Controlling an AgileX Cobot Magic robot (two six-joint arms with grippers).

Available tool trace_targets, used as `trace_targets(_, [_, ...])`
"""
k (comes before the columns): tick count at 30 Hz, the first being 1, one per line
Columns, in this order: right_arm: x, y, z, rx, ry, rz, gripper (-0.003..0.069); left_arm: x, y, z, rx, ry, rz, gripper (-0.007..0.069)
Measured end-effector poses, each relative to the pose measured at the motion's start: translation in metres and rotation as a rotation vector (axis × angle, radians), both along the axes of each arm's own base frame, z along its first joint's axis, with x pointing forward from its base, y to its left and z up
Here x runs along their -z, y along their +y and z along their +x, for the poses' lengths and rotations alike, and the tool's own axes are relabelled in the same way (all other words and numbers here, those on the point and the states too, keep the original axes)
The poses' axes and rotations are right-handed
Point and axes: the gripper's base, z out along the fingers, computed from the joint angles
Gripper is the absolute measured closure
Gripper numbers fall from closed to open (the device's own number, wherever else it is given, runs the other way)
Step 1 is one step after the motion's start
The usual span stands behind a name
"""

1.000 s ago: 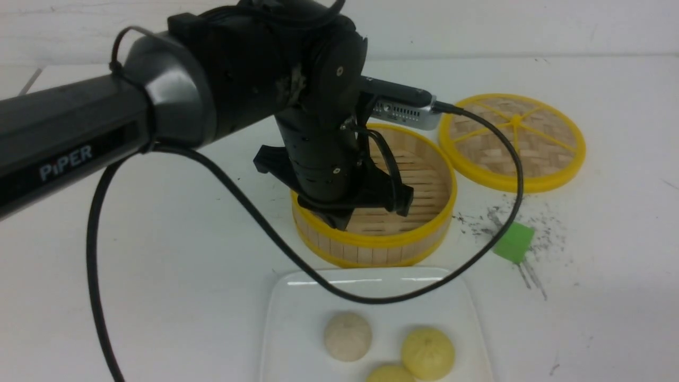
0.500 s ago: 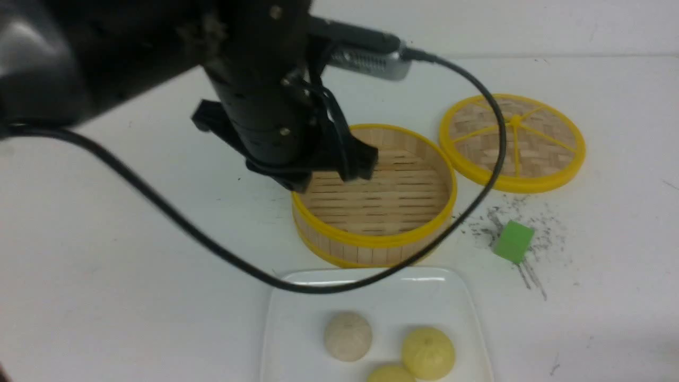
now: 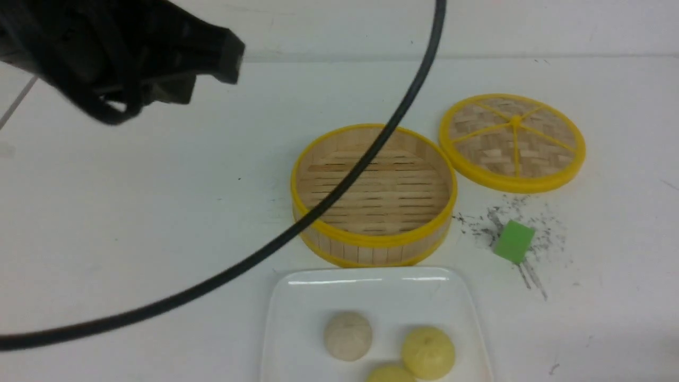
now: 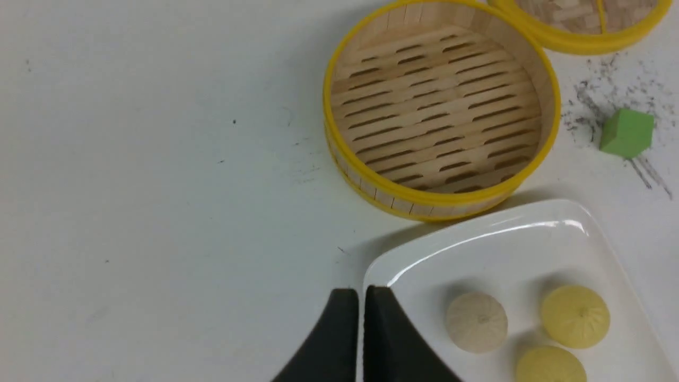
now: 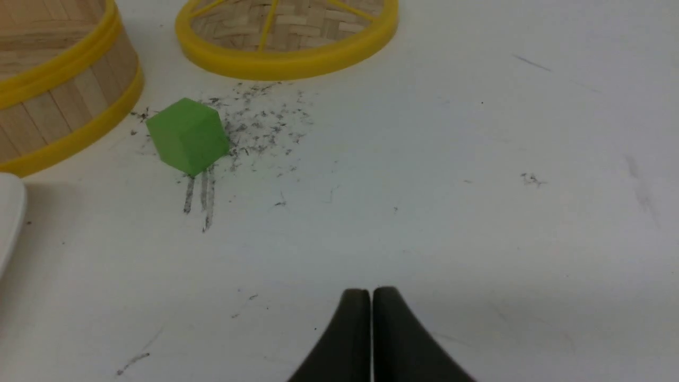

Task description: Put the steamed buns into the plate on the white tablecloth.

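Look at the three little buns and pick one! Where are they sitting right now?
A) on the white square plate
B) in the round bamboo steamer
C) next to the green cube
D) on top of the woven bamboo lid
A: the off-white bun and the two pale yellow buns all rest on the white square plate.

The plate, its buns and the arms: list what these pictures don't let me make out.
- Near edge of the plate: cut off by the bottom edge in the front and left wrist views.
- Nearest yellow bun: partly cut off by the same edge in both.
- Left gripper's tips in the front view: in frame at the upper left, but too dark and blurred for fine detail.
- Far side of the lid, left wrist view: cut off by the picture's edge.
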Motion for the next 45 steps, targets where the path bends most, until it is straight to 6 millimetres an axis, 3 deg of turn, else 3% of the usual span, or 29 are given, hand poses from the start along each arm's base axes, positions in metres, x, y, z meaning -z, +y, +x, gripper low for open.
trace_targets(11, [0.000, 0.000, 0.000, 0.000, -0.001, 0.000, 0.0628, 0.044, 0.044, -0.047, -0.046, 0.053, 0.011, 0.0585])
trace_targets(14, [0.000, 0.000, 0.000, 0.000, -0.001, 0.000, 0.0622, 0.069, 0.058, -0.064, -0.063, 0.094, -0.005, 0.0586])
trace_targets(15, [0.000, 0.000, 0.000, 0.000, -0.001, 0.000, 0.0621, 0.086, 0.061, -0.071, -0.054, 0.115, -0.016, 0.0594])
trace_targets(20, [0.000, 0.000, 0.000, 0.000, -0.001, 0.000, 0.0619, 0.144, 0.051, -0.081, 0.044, 0.107, -0.206, 0.0615])
trace_targets(23, [0.000, 0.000, 0.000, 0.000, -0.001, 0.000, 0.0615, 0.167, 0.041, -0.078, 0.083, 0.046, -0.348, 0.0615])
trace_targets(30, [0.000, 0.000, 0.000, 0.000, -0.001, 0.000, 0.0607, 0.178, 0.032, -0.071, 0.126, -0.120, -0.510, 0.0610])
trace_targets(45, [0.000, 0.000, 0.000, 0.000, -0.001, 0.000, 0.0581, 0.178, 0.032, -0.071, 0.129, -0.131, -0.519, 0.0594])
